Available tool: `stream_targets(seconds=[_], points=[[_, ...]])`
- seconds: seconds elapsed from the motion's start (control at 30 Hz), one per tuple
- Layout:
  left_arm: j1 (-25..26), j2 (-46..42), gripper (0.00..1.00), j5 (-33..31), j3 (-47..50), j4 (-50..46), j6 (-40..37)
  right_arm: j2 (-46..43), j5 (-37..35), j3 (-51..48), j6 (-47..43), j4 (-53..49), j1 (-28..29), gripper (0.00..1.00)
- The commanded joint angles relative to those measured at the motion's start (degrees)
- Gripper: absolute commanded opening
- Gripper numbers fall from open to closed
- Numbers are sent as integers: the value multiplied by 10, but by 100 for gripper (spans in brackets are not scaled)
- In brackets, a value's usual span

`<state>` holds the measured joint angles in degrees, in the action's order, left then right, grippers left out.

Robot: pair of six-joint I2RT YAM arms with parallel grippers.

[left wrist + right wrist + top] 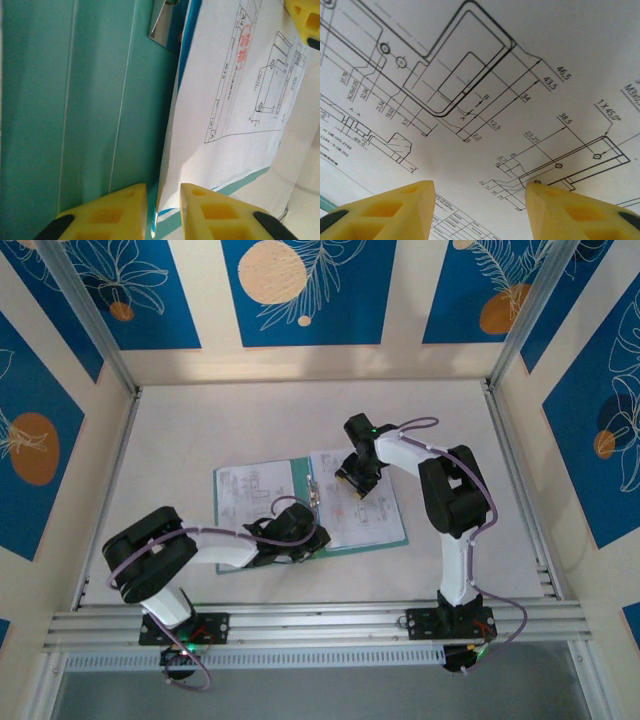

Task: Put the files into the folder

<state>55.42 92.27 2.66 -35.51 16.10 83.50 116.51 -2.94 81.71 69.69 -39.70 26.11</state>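
The teal folder (pixel 302 483) lies open in the middle of the tabletop (pixel 200 430), with the files (pixel 368 525) spread on both leaves. The left gripper (pixel 164 212) sits at the folder's near edge by the spine, jaws narrowly apart over a sheet's corner. The right gripper (pixel 480 200) hangs over the right-hand sheet, jaws wide apart and clamping nothing.

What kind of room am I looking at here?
Probably a small robot test booth: two robot arms bolted to a metal rail, at a white table boxed in by blue patterned wall panels.
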Motion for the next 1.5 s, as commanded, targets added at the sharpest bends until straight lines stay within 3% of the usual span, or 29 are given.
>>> stream_targets(seconds=[0.0, 0.17, 0.4, 1.13, 1.47], points=[[8, -34, 28, -26, -1, -58, -12, 31, 7, -4, 3, -20, 6, 53], [13, -80, 33, -57, -10, -139, -29, 31, 7, -4, 3, -20, 10, 53], [13, -117, 33, -76, -5, -176, -38, 26, -4, -11, 7, -27, 17, 53], [13, -88, 36, -73, -52, -203, -76, 4, -48, -1, -39, -55, 6, 54], [13, -85, 37, -76, -56, -206, -77, 8, -29, -1, -30, -45, 12, 54]])
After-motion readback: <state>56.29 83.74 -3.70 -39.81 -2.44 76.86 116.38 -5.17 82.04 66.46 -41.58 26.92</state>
